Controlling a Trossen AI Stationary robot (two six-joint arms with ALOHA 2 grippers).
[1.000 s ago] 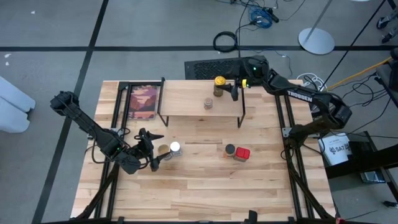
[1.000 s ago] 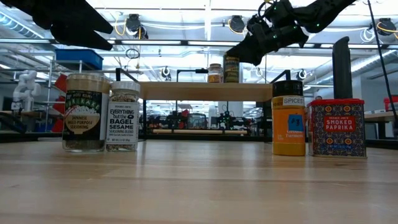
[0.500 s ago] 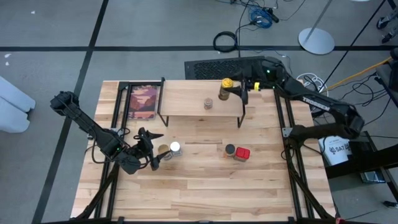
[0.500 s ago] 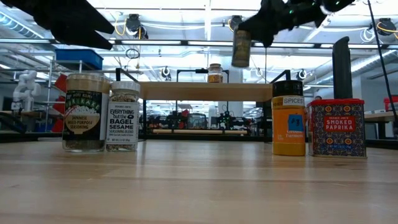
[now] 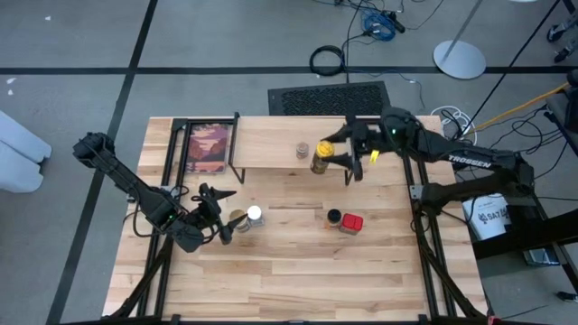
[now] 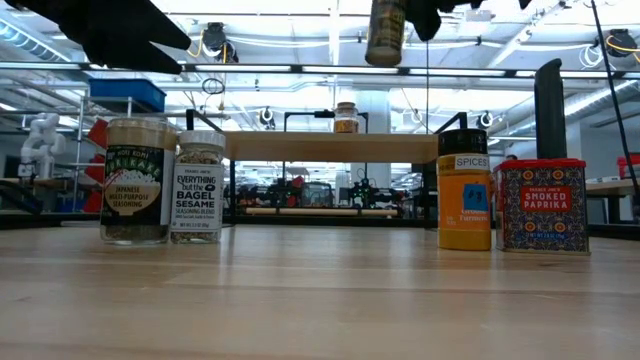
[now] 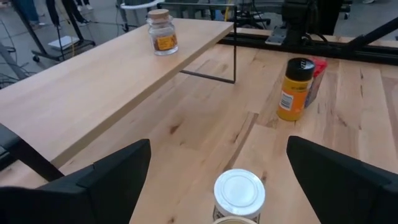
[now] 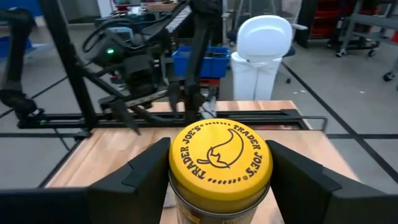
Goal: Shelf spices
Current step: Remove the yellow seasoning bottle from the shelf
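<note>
My right gripper [image 5: 341,153] is shut on a yellow-lidded spice jar [image 5: 319,159], high above the right part of the light-wood shelf [image 5: 271,144]; the low view shows the jar [image 6: 385,30] well over the plank. A small jar [image 5: 302,150] stands on the shelf. My left gripper [image 5: 222,218] is open at the near left, level, just short of a tan jar [image 5: 237,219] and a white-lidded jar [image 7: 239,190], touching neither. An orange dark-lidded jar [image 5: 334,218] and a red box [image 5: 352,222] stand on the tabletop. My right gripper pinches the jar's top, at the yellow lid's rim [image 8: 176,180], between its two fingers [image 8: 134,180], one on each side. The fingers come about level from the table's right. The jar is lifted clear of the shelf, roughly upright, its body hanging below the fingers.
A flat reddish picture in a black frame [image 5: 207,147] lies at the shelf's left end. The shelf stands on thin black legs [image 5: 348,171]. Bare tabletop [image 5: 289,271] lies along the near edge.
My right gripper has lifted the yellow-lidded jar off the shelf's far right part. It has carried the jar up and toward the shelf's near edge, swinging a little to the right. The jar now hangs high, clear of the plank.
</note>
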